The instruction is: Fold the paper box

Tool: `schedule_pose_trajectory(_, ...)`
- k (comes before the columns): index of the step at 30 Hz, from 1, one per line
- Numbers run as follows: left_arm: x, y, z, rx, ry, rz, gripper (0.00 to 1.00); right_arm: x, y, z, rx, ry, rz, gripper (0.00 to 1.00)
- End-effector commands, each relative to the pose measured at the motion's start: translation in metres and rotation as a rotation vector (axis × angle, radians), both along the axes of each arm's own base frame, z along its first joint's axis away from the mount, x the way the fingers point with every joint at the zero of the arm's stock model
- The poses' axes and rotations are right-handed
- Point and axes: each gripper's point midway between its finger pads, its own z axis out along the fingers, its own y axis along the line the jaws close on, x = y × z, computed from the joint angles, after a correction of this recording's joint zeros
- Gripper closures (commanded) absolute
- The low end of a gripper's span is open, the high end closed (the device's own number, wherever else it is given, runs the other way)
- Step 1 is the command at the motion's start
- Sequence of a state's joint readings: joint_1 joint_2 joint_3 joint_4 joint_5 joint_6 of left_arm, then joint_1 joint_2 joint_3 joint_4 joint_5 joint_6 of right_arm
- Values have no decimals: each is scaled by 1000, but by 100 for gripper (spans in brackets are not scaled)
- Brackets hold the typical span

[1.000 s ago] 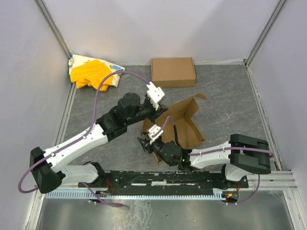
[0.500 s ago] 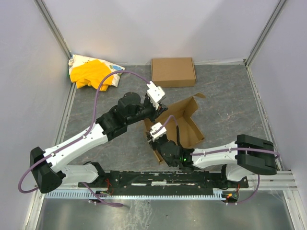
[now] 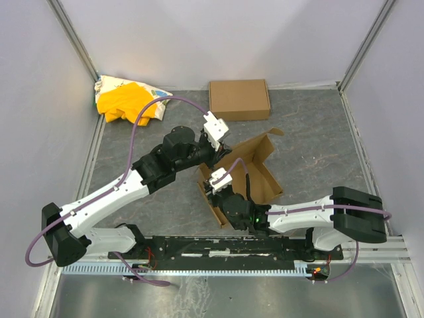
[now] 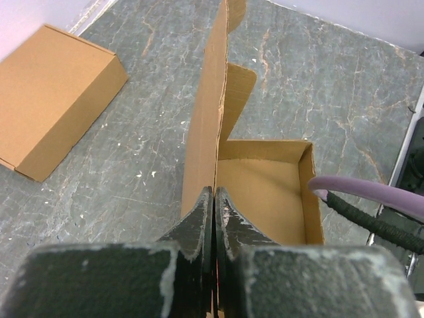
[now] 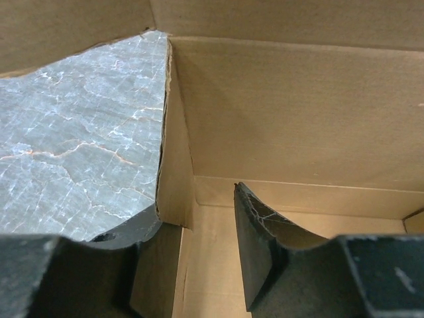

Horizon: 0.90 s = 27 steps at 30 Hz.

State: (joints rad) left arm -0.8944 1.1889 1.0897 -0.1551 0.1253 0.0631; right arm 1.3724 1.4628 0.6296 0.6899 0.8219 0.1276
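Pinched tight, our left pincer [image 4: 214, 193] grips the upright flap of the paper box [image 4: 265, 192]. Its arm stretches from 7 o'clock toward 1 o'clock, elbow raised. We see the box lying open near the middle of the table [image 3: 311, 132], with a flat cardboard box [image 3: 239, 99] at 12 o'clock. Our right pincer [image 5: 195, 205] stands parted astride the box's near wall, one finger outside, one inside. Its forearm runs low from 4 o'clock toward 9 o'clock.

Open grey marbled tabletop [image 3: 318, 139] lies right of the half-folded brown cardboard mailer [image 3: 262, 175], and I could pass there. At the far edge, a flat closed brown cardboard box [image 3: 239, 99] and a yellow cloth bundle [image 3: 126, 103] stand in my way.
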Motion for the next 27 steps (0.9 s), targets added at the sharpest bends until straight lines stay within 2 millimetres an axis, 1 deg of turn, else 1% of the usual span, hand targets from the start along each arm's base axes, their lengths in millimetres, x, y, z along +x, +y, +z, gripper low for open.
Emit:
schedule_pose_trajectory(1, -14, -11, 1, -49, 51, -61, 97, -6, 5, 21, 81, 40, 50, 55)
schedule_pose_trajectory(5, -19, -13, -11, -58, 91, -70, 97, -15, -6, 18, 82, 85, 83, 53)
schedule_pose_trajectory(7, -21, -13, -16, -64, 113, -75, 97, -21, -12, 18, 85, 101, 102, 51)
schedule_pose_trajectory(9, -24, -14, -19, -72, 134, -79, 97, -29, -19, 19, 86, 122, 142, 48)
schedule_pose_trajectory(11, -26, -14, -23, -76, 148, -80, 97, -41, -26, 22, 93, 146, 201, 48)
schedule_pose_trajectory(12, -26, -14, -24, -78, 152, -81, 97, -47, -31, 27, 118, 152, 230, 49)
schedule_pose_trajectory(15, -28, -14, -26, -79, 161, -85, 97, -59, -56, 47, 194, 140, 275, 53)
schedule_pose_trajectory(16, -29, -14, -28, -77, 163, -86, 97, -61, -69, 61, 236, 125, 276, 54)
schedule_pose_trajectory(19, -32, -13, -29, -78, 168, -93, 97, -62, -101, 77, 275, 104, 242, 57)
schedule_pose_trajectory(21, -34, -13, -32, -75, 173, -100, 97, -60, -120, 82, 264, 92, 212, 58)
schedule_pose_trajectory(22, -36, -12, -34, -71, 177, -103, 97, -60, -127, 88, 271, 80, 204, 58)
schedule_pose_trajectory(24, -39, -11, -40, -64, 185, -104, 97, -56, -142, 93, 258, 68, 161, 58)
schedule_pose_trajectory(27, -45, -9, -48, -56, 200, -113, 90, -44, -167, 99, 242, 63, 39, 56)
